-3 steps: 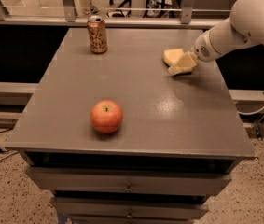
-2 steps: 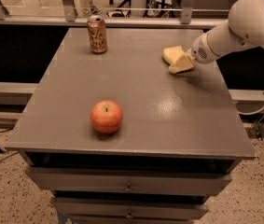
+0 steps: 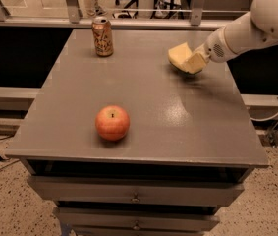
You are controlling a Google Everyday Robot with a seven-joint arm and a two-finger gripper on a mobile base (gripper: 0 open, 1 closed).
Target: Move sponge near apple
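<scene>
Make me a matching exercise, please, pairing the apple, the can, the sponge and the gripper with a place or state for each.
Things:
1. apple
2. can
3. sponge
4. gripper

Places or states:
A. upright near the back edge of the table, on the left
B. held in the gripper's grasp
C. at the end of the white arm, over the table's back right
D. alone toward the front, left of centre

Pairs: 1-D, 2-A, 3-B, 4-C

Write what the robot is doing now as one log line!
gripper: shut on sponge, far right of table | apple: front left, far from sponge | can: back left | task: not done
</scene>
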